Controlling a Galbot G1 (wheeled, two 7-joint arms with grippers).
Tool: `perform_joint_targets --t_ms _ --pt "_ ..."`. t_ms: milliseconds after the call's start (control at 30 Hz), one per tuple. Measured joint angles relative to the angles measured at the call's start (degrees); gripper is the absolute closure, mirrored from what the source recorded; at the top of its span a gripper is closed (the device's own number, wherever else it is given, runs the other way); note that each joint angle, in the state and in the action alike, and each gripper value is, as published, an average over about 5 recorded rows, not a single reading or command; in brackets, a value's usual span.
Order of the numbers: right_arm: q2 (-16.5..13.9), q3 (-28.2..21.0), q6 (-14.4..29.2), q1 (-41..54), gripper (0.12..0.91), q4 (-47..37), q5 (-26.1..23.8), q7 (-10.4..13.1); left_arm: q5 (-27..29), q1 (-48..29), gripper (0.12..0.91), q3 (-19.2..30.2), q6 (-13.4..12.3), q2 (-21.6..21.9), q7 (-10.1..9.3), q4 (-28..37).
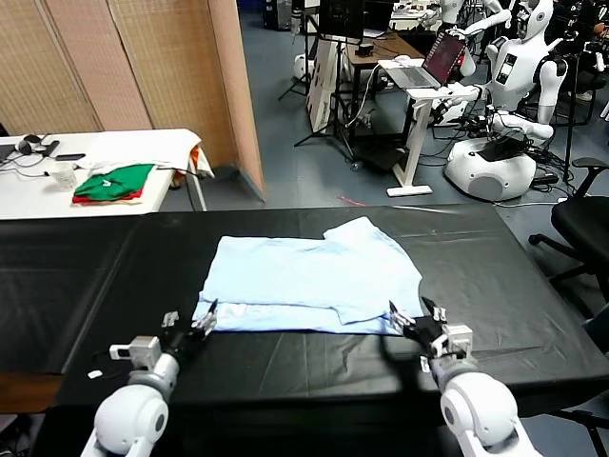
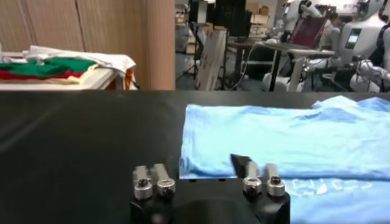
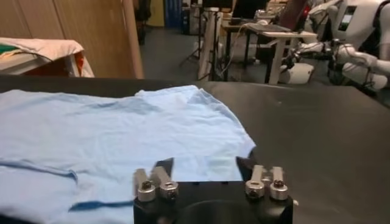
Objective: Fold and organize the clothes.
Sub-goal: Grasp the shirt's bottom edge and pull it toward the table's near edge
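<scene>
Moving both released hands at the T-shirt's (image 1: pixel 309 278) near corners, left hand (image 1: pixel 203 322) and right hand (image 1: pixel 413 318); its long axis runs crosswise between them.

You have bare black table (image 1: pixel 533 286) on both sides of the T-shirt (image 1: pixel 304 281) and along its near edge. Only the T-shirt lies on it; both grippers are at its near corners.

The room is bright with soft light from above. The black counter (image 1: pixel 114 276) shines a little; shadows are faint.
</scene>
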Motion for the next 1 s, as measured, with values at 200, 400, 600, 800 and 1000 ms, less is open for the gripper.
perform_joint_targets --t_ms 200,400,600,800,1000 --pt "0.4 0.6 0.4 -2.0 0.203 0.0 0.7 -0.1 0.0 2.2 0.123 -1.2 -0.1 -0.1 -0.03 -0.1" --pt "1.1 0.7 0.8 -2.8 0.301 -0.3 0.7 -0.2 -0.4 3.0 0.123 -1.7 -0.1 -0.1 0.25 0.1" --pt "1.4 0.4 1.0 -2.9 0.606 -0.6 0.5 -0.3 -0.1 3.4 0.252 -1.7 -0.2 -0.2 1.07 0.1" --pt "1.3 0.2 0.9 -3.0 0.836 0.2 0.4 0.1 1.6 3.9 0.603 -1.6 -0.6 -0.2 1.19 -0.2" --pt "0.6 -0.6 0.3 -3.8 0.883 1.7 0.4 0.7 4.0 4.8 0.880 -2.1 -0.6 0.1 0.66 -1.0"
